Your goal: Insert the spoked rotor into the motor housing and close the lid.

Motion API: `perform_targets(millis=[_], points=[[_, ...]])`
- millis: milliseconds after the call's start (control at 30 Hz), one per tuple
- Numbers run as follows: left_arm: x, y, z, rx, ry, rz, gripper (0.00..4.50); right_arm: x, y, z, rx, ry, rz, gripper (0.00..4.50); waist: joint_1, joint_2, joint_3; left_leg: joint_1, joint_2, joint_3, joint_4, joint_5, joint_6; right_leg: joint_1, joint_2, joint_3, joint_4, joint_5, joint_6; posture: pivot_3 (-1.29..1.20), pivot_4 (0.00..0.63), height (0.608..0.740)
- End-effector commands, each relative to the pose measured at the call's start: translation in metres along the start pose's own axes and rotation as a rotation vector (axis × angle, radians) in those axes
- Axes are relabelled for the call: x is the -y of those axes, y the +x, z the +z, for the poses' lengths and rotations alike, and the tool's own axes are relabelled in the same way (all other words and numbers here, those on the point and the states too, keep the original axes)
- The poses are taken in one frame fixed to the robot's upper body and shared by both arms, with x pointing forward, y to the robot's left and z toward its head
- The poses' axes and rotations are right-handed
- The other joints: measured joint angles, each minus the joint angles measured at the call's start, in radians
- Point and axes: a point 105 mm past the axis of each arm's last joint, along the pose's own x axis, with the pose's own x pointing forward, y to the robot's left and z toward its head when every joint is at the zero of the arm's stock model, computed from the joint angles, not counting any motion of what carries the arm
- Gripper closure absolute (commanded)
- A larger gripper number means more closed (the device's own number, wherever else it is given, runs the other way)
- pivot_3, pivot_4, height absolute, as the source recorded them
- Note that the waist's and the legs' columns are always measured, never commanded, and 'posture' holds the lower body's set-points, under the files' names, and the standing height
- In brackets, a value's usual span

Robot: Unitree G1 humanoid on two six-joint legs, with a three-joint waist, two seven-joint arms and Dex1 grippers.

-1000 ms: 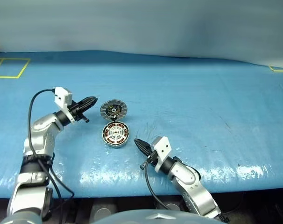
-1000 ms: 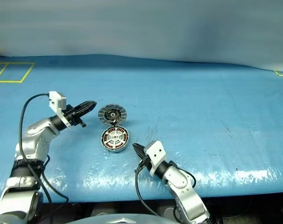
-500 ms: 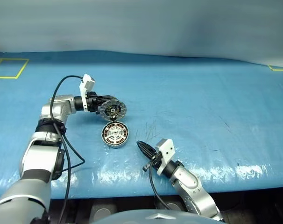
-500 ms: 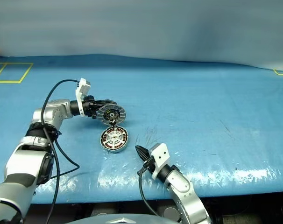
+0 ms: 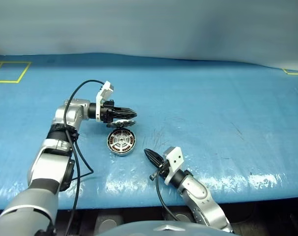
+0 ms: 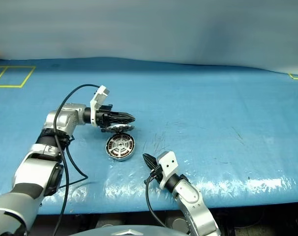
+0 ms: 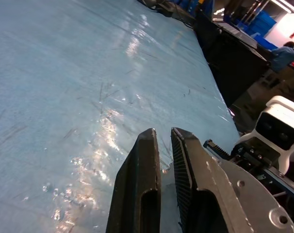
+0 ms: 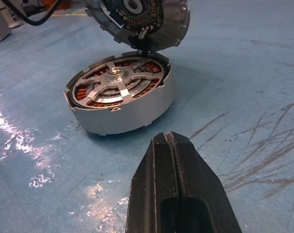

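The motor housing [image 5: 121,143] lies on the blue table with the spoked rotor [image 8: 119,80] seated inside its copper coils. The lid [image 8: 142,19], joined at the housing's far edge, leans forward over it, inner face down toward the rotor. My left gripper [image 5: 131,110] is shut and points right, lying level across the lid's [image 5: 122,123] upper back; whether it touches I cannot tell. In the left wrist view its fingers [image 7: 146,160] show a thin slit with nothing in it. My right gripper [image 5: 145,152] is shut and empty, low over the table just right of the housing, pointing at it [image 8: 170,137].
Yellow tape rectangles mark the table's far left [image 5: 9,71] and far right [image 5: 294,72]. The table's front edge [image 5: 139,189] runs close below the housing. The left wrist view shows dark benches and a person in blue [image 7: 283,56] beyond the table.
My left gripper swung right, from beside the lid to across its top. The lid tipped from standing open, facing me, to leaning forward over the housing. The right arm stayed put.
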Motion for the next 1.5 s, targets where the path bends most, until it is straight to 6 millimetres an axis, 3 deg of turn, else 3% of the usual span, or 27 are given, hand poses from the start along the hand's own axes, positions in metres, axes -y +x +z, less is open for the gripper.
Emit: perform_targets(millis=[33,200,400,500,667,733,867,1000,1133,1267,1433,1500], points=[[0.016,0.007,-0.007,0.012,-0.032,-0.043,4.03,-0.002,0.003,0.008,0.031,-0.012,0.0,4.48,0.0,0.0,0.0,0.0,0.0,0.0,0.0,0.0,0.0,0.0,0.0,0.0,0.0,0.0,0.0,0.0,0.15,0.74],[0.024,0.006,-0.041,-0.056,-0.095,-0.014,4.03,-0.002,0.006,0.007,0.022,-0.024,0.015,4.48,0.001,0.0,0.0,0.001,0.0,0.0,0.002,0.0,0.0,0.0,0.0,0.0,0.001,0.0,0.0,0.0,0.15,0.74],[0.025,0.004,-0.065,-0.1,-0.113,0.05,4.03,0.0,0.008,0.008,0.02,-0.037,0.013,4.48,0.004,0.0,0.0,0.001,0.0,0.0,0.006,0.0,0.0,0.003,0.0,0.0,0.002,-0.002,-0.003,0.0,0.15,0.74],[0.026,-0.001,-0.053,-0.027,-0.066,0.092,4.03,0.005,0.007,0.018,0.048,-0.074,-0.017,4.48,0.005,0.0,0.0,0.005,0.0,0.0,0.007,0.0,0.0,0.007,0.0,0.0,0.002,-0.002,-0.003,0.0,0.15,0.74],[0.039,-0.016,-0.001,0.254,0.082,0.199,4.03,0.017,0.002,0.05,0.058,-0.149,-0.076,4.48,0.005,0.001,0.001,0.01,0.0,0.0,0.006,0.0,0.0,0.011,0.0,0.001,0.002,-0.003,-0.004,0.0,0.15,0.74],[0.049,-0.02,0.008,0.321,0.121,0.238,4.03,0.017,0.001,0.058,0.027,-0.178,-0.061,4.48,0.006,0.001,0.0,0.01,0.0,0.0,0.006,0.0,0.0,0.011,0.0,0.001,0.002,-0.003,-0.004,0.0,0.15,0.74],[0.069,-0.026,0.007,0.39,0.189,0.347,4.03,0.01,0.001,0.074,-0.039,-0.182,0.066,4.48,0.006,0.001,0.0,0.011,0.0,0.0,0.004,0.0,0.0,0.012,0.0,0.001,0.001,-0.003,-0.004,0.0,0.15,0.74],[0.075,-0.025,-0.023,0.396,0.276,0.586,4.03,0.006,0.011,0.083,-0.099,-0.241,0.167,4.48,0.005,0.001,0.0,0.013,0.0,0.001,0.004,0.0,0.0,0.014,0.0,0.001,0.0,-0.003,-0.004,0.0,0.15,0.74],[0.077,-0.031,-0.047,0.52,0.226,0.798,4.03,0.004,0.024,0.086,-0.128,-0.274,0.23,3.3,0.009,0.0,0.0,0.013,0.0,0.001,0.006,0.0,0.0,0.015,0.0,0.001,-0.001,-0.003,-0.004,0.0,0.15,0.74],[0.086,-0.024,-0.083,0.471,0.232,0.89,4.03,-0.002,0.039,0.08,-0.171,-0.282,0.309,1.97,0.007,0.0,0.0,0.013,0.0,0.002,0.006,0.0,0.0,0.015,-0.001,0.002,-0.003,-0.003,-0.004,0.0,0.15,0.74],[0.095,-0.016,-0.111,0.413,0.238,0.937,4.03,-0.012,0.056,0.071,-0.206,-0.289,0.388,0.29,0.005,0.0,0.0,0.011,0.0,0.002,0.004,0.0,0.0,0.012,-0.001,0.002,-0.004,-0.003,-0.004,0.0,0.15,0.74],[0.095,-0.017,-0.122,0.383,0.236,0.967,4.03,-0.015,0.063,0.068,-0.21,-0.299,0.396,0.03,0.002,0.0,0.0,0.01,0.0,0.002,0.004,0.0,0.0,0.011,-0.001,0.002,-0.004,-0.003,-0.004,0.0,0.15,0.74]])
